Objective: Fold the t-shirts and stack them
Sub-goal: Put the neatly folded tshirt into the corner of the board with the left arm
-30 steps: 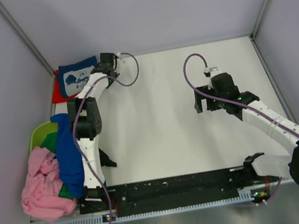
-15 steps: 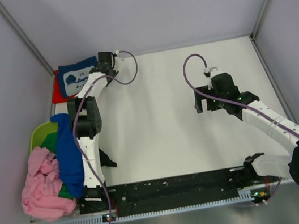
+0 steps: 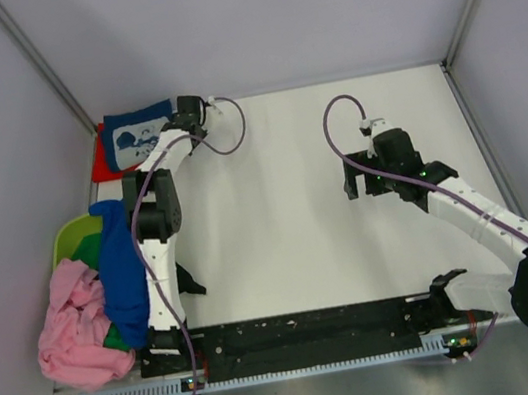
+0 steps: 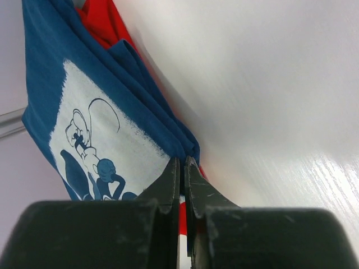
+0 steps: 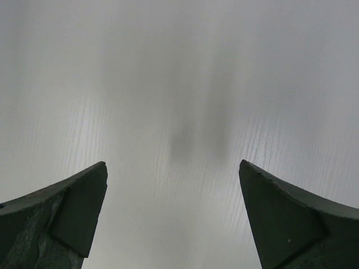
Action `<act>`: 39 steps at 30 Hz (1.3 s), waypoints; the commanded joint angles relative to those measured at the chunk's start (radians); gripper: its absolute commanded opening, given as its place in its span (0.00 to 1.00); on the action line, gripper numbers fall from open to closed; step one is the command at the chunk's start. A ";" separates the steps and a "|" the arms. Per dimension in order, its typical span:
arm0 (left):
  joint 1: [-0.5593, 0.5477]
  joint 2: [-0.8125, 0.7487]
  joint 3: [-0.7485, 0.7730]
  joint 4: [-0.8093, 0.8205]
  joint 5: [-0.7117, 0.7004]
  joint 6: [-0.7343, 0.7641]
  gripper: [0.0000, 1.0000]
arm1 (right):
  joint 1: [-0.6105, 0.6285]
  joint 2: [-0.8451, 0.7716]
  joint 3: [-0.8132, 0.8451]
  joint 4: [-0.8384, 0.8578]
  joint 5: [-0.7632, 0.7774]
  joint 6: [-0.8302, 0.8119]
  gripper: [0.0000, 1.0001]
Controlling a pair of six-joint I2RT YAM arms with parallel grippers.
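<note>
At the near left, about 8 o'clock on the table (image 3: 304,252), the unfolded supply is found: a pink tee (image 3: 75,328), a royal blue tee (image 3: 120,272) and a green tee (image 3: 88,250) are heaped over the lime basket (image 3: 67,233).

Further in, at about 3 o'clock, the right gripper (image 5: 173,174) is held wide open above bare table, and nothing is carried.

At the far left corner, about 10 o'clock, the navy tee (image 4: 112,129) is laid folded, print up, on the folded red tee (image 4: 100,22). The left gripper (image 4: 182,163) is set at the navy tee's 3 o'clock edge with its jaws drawn almost together. Whether cloth is pinched cannot be told.

The step in hand is judged to be the final squaring of the navy tee on the stack. The following is advised:

- The edge is nudged only lightly, so that the red tee below is not dragged.
- The gripper is lifted straight up before it is swung away, so that the fold is not pulled open.
</note>
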 commanded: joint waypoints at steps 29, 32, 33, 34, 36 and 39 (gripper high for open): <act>0.076 -0.151 -0.172 -0.308 0.194 0.148 0.05 | -0.004 -0.016 0.015 0.009 0.004 -0.026 0.99; 0.079 -0.146 -0.166 -0.305 0.214 0.131 0.15 | -0.003 -0.015 0.019 0.007 0.006 -0.025 0.99; 0.079 -0.149 -0.165 -0.305 0.220 0.127 0.22 | -0.004 -0.018 0.019 0.009 0.005 -0.025 0.99; 0.079 -0.150 -0.164 -0.308 0.226 0.122 0.30 | -0.003 -0.016 0.021 0.006 0.005 -0.025 0.99; 0.079 -0.167 -0.163 -0.312 0.244 0.108 0.45 | -0.004 -0.019 0.021 0.004 0.007 -0.025 0.99; 0.077 -0.227 -0.168 -0.326 0.303 0.064 0.57 | -0.004 -0.025 0.018 0.006 0.015 -0.025 0.99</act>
